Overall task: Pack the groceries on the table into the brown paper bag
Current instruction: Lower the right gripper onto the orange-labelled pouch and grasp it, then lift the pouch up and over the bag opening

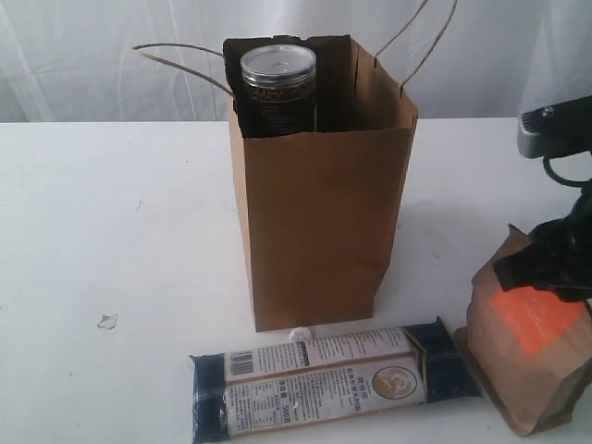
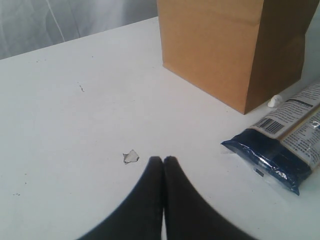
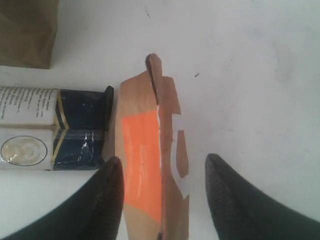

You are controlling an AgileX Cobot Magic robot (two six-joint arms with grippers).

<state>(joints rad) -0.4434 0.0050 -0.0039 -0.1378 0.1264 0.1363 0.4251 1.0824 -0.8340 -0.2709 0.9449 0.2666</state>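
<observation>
Starting with the exterior view, the brown paper bag (image 1: 319,231) stands open in the middle of the table (image 1: 92,231), with a can (image 1: 277,88) upright in the 11 o'clock corner of its mouth. The long packet (image 1: 324,379) lies flat at the bag's 6 o'clock, and the pouch (image 1: 527,356) sits at its 4 o'clock, top edge under the right gripper (image 1: 546,268). The packet's dark end touches or nearly touches the pouch's base, so a lift could drag the packet along. The tall can also leaves only part of the mouth free, so a wide pouch lowered off-centre may catch the rim and tip the unheld bag. In the left wrist view, the left gripper (image 2: 163,161) hangs over bare table with its jaws pressed together, holding nothing, a wrapper scrap (image 2: 131,156) just beside its tips. It is well apart from the bag and cannot steady it. In the right wrist view, the right gripper's jaws stand apart astride the pouch's ragged folded top, clamped on nothing. One finger (image 3: 107,195) is just beside the orange label while the other is clear of the far side. Closing from that offset would likely shove the pouch away from the packet, or pinch only the torn flap, which could rip or slip.
</observation>
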